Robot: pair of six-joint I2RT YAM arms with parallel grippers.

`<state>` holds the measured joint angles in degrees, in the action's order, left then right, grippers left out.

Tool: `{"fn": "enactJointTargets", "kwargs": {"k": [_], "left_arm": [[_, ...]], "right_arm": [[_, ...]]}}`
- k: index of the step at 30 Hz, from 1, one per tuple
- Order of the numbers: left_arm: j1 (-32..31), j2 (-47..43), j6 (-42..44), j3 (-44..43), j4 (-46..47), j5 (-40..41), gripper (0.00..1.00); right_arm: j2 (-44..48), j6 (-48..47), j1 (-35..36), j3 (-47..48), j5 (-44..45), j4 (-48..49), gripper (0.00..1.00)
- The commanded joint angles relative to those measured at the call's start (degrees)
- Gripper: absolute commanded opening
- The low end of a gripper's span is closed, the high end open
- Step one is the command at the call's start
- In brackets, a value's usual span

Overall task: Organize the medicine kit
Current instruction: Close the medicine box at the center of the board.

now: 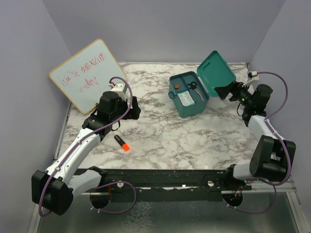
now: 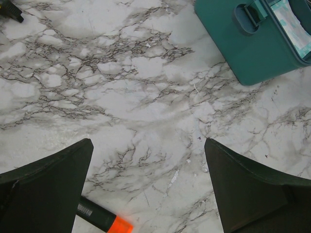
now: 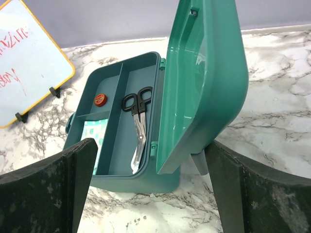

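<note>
I had the teal-green rectangular plastic medicine kit (image 1: 193,111) sitting on the white, grey-veined marble tabletop (image 1: 165,136), with its hinged lid (image 1: 216,73) swung up and standing tilted along the kit's rt side. Inside the kit I saw black-handled metal scissors (image 3: 138,116) in the long compartment next to the lid. A small round red-orange item (image 3: 100,99) and a white packet w/ teal dots (image 3: 92,138) lay on the side away from the lid.

R gripper (image 3: 149,141) hung just outside the lid, jaws wide, nothing held; I couldn't tell if it touched. L gripper (image 2: 148,145) hovered over bare marble well left of the kit, jaws wide too, empty.

A black marker w/ orange cap (image 1: 122,142) lay left of the kit, by the L gripper. A white-faced wooden-framed whiteboard (image 1: 87,75) w/ red scribble leaned farther left of the kit.
</note>
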<state>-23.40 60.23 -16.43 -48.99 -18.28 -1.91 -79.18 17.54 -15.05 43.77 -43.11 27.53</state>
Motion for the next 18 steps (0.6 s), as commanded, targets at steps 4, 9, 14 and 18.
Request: {"fn": "enactJointTargets", "kwargs": {"k": [4,9,14,18], "left_arm": [[-0.33,-0.89,0.52,0.39,0.35,0.16,0.99],[-0.33,-0.92,0.52,0.39,0.33,0.15,0.99],[-0.33,-0.89,0.52,0.39,0.35,-0.01,0.99],[-0.33,-0.87,0.52,0.30,0.35,-0.02,0.99]], "right_arm": [[2.52,-1.99,0.37,3.79,-2.24,-1.49,0.97],[2.44,-3.22,0.58,4.72,-3.22,-3.52,0.96],[2.63,-3.42,1.52,4.78,-4.14,-4.03,0.96],[2.33,-3.32,2.32,5.20,-4.79,-4.33,0.96]]}}
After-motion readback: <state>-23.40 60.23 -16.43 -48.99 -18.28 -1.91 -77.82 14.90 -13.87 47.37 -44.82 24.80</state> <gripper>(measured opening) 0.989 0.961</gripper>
